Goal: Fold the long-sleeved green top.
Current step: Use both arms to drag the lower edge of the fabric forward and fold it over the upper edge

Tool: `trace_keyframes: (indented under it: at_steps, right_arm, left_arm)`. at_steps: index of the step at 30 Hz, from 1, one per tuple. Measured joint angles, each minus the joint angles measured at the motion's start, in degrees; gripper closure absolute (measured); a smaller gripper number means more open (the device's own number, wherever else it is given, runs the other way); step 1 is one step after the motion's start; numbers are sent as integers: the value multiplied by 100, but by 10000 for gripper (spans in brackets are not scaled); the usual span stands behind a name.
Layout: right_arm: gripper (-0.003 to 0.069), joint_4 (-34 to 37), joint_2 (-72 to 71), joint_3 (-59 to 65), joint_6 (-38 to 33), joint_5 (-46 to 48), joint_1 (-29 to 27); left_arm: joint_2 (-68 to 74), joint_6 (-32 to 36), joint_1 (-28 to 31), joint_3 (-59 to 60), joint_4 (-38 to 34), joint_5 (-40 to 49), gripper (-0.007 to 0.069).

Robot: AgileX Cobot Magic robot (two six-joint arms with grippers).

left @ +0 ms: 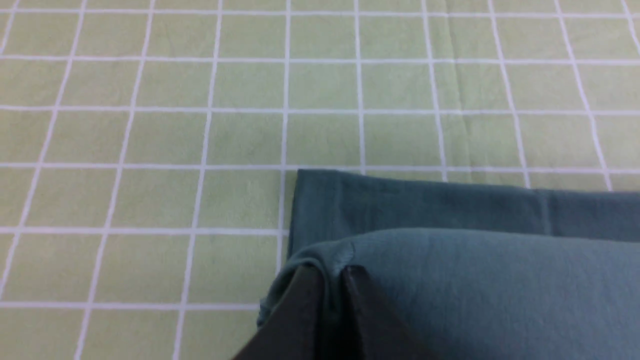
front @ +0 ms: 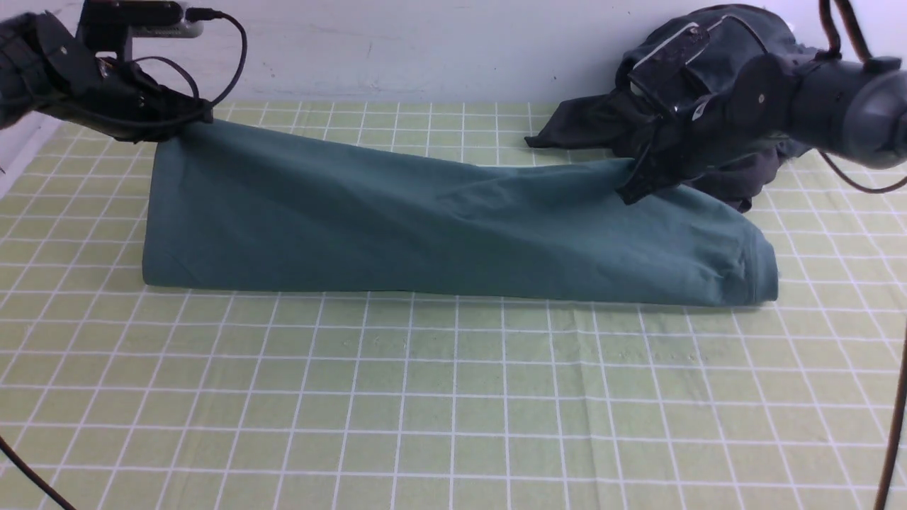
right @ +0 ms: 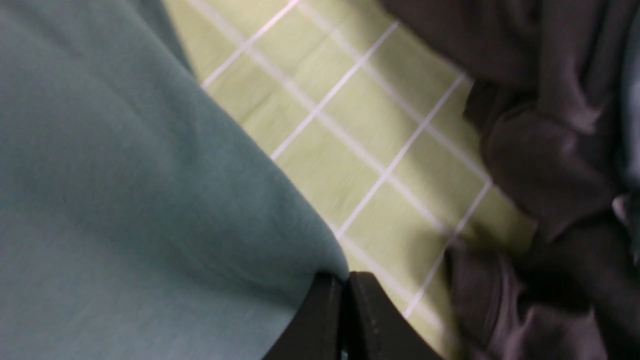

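The green long-sleeved top [front: 439, 234] lies as a long folded band across the middle of the checked cloth. Its far edge is lifted at both ends. My left gripper [front: 202, 117] is shut on the top's far left corner, held above the cloth. In the left wrist view the two dark fingers [left: 300, 310] pinch a fold of the green top [left: 475, 285]. My right gripper [front: 631, 190] is shut on the far right edge of the top. In the right wrist view its fingers [right: 365, 320] close on the edge of the green top [right: 125, 200].
A heap of dark charcoal garments [front: 708, 106] lies at the back right, right behind my right arm, and shows as dark cloth [right: 550, 175] in the right wrist view. The green checked tablecloth [front: 453, 411] covers the table. A pale wall runs along the back.
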Motion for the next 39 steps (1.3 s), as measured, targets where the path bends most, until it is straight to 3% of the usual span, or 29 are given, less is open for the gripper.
trace_keyframes:
  at_steps: [6,9,10,12,14,18,19,20,21,25,27,30,31,33,39]
  right_arm:
    - [659,0,486,0,0,-571,0]
    - [603,0,674,0,190,-759,0]
    - [597,-5,679,0,203,-782,0]
    - [505,-47,644,0,330,-997,0]
    - [421,-61,557,0,373,-1118,0]
    - [325,-130,298,0,387,-1141,0]
    - [300,-135,107,0,393,-1083,0]
    - [300,-135,81,0,393,-1068,0]
    - [296,-1,-271,0,507,-784,8]
    - [369,738,-564,-12,659,-129,117]
    - [494,1545,-503,-23,267,426,288]
    - [622,2283,-127,-23,-576,643,496]
    - [628,2330,-93,-23,-637,635,509]
    - [662,2843,371,-11,-1269,380,581]
    - [670,3164,883,5,-1739,-464,475]
  left_arm:
    - [561,-2,0,0,-185,-534,554]
    - [755,-2,0,0,-190,-746,391]
    - [762,-2,0,0,-190,-760,391]
    - [753,-2,0,0,-192,-938,241]
    - [666,-2,0,-17,-192,-901,148]
    - [494,-2,0,-214,-192,-354,87]
    - [338,-2,0,-398,-192,171,80]
    - [320,-2,0,-421,-192,320,81]
    - [99,-2,-12,-727,-205,1394,112]
    - [-38,3,-138,-944,-496,2409,218]
    - [41,276,-430,-971,-826,2781,339]
    - [298,879,-823,-971,-1002,2535,474]
    - [322,925,-851,-971,-999,2498,482]
    - [628,1435,-1124,-971,-1017,1962,582]
    - [1253,1949,-1231,-971,-854,882,627]
